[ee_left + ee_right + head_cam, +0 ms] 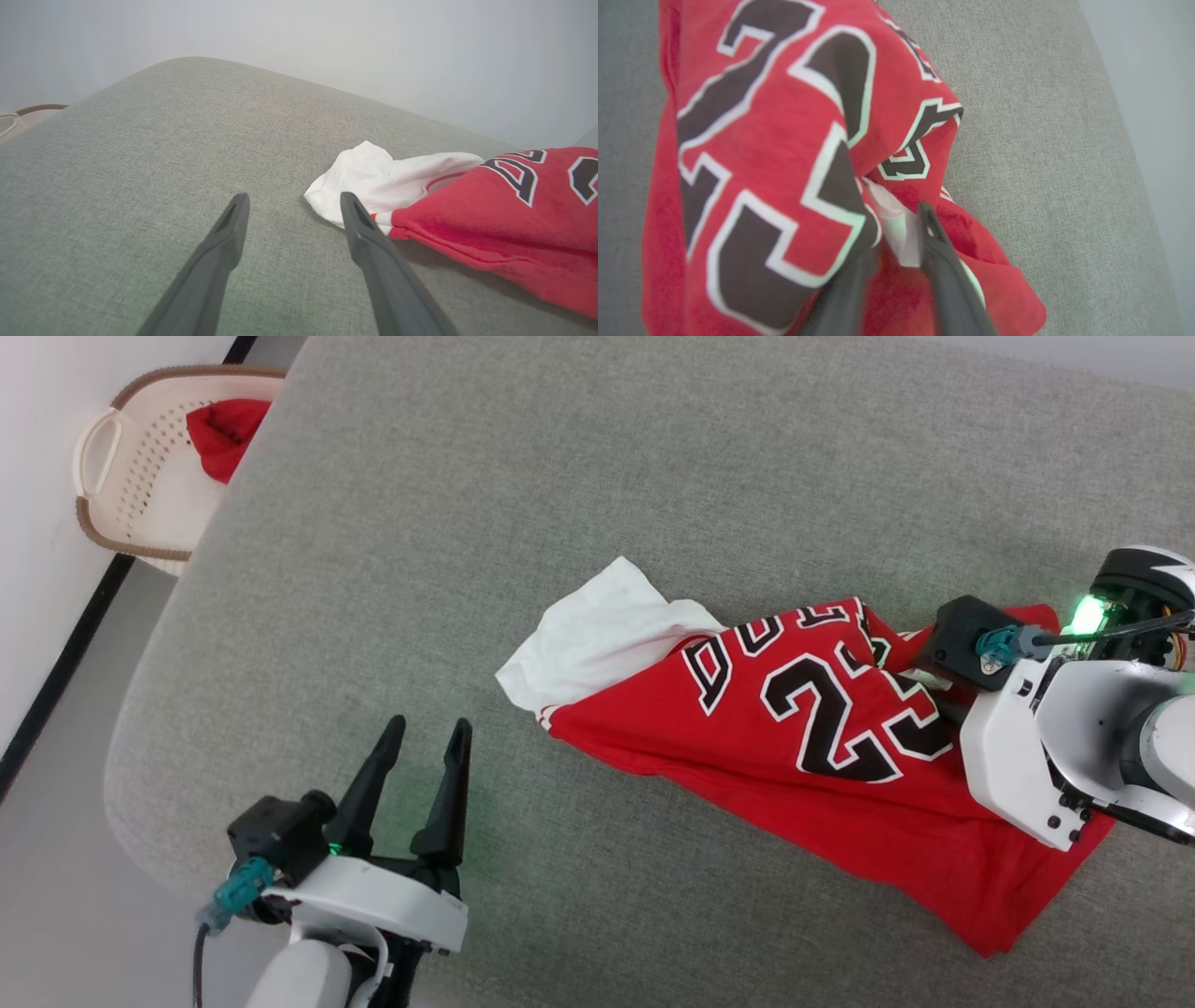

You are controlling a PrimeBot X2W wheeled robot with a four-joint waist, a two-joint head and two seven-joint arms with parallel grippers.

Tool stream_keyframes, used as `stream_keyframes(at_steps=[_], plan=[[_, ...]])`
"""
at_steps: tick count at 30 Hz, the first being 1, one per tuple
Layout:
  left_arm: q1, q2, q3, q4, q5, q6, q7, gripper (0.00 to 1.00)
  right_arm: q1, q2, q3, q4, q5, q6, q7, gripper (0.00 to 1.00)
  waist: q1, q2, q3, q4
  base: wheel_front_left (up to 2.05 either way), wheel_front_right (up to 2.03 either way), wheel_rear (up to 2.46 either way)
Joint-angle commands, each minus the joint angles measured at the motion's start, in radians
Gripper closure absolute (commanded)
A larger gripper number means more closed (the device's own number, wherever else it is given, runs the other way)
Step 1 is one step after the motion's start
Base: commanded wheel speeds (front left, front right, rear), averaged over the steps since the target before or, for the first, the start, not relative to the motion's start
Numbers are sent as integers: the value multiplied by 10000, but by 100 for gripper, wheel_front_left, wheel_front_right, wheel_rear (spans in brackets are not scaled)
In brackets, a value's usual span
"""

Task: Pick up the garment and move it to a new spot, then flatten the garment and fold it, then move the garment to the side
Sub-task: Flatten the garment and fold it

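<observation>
See the right gripper point(899, 231), fingers half-closed around a bunched garment point(840, 821) fold, hold unclear: shallow pinch may slip. And left gripper point(428, 726) fingers wide, empty.

Left gripper point(294, 198) at 6 o'clock, jaws spread wide over the grey fabric surface point(187, 140). Garment point(504, 224) lies crumpled at 3–4 o'clock: red, with black white-outlined lettering. Its white sleeve point(383, 182) is bunched toward centre, just behind the right-hand fingertip. Basket rim point(39, 108) at 9 o'clock. Pale wall point(327, 42) at 12.
</observation>
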Motion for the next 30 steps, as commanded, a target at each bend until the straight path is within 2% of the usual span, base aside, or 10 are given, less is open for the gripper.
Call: stream_keyframes(at_steps=[1, 5, 9, 15, 19, 23, 30], plan=[[-111, 12, -7, 17, -52, -22, 6, 0, 130, 22, 3, -54, -55, -3, 0, 100, 0, 0, -9, -18, 0, 0, 0], [-34, 86, 13, 40, -80, -22, 6, 0, 132, -25, 4, 15, 20, -3, -220, 100, 0, 0, -80, -118, 0, 0, 0], [77, 147, 70, 29, -44, -23, 6, 0, -36, -106, -85, 535, 545, -5, -1016, 100, 0, 0, -240, -307, 0, 0, 0], [253, 289, 146, -15, 15, -23, 6, 0, 456, -473, -1129, 1393, 1159, -6, -2174, 100, 0, 0, -490, -773, 0, 0, 0], [328, 393, 187, -67, 18, -22, 6, 0, 1279, -542, -2449, 2155, 1885, -6, -2827, 100, 0, 0, -631, -1174, 0, 0, 0], [385, 478, 171, -116, 16, -22, 6, 0, 2353, -274, -3996, 3051, 2652, -6, -3480, 100, 0, 0, -726, -1475, 0, 0, 0], [526, 544, 289, -162, 28, -22, 6, 0, 4169, 719, -7073, 4258, 3596, -6, -5112, 100, 0, 0, -858, -1775, 0, 0, 0]])
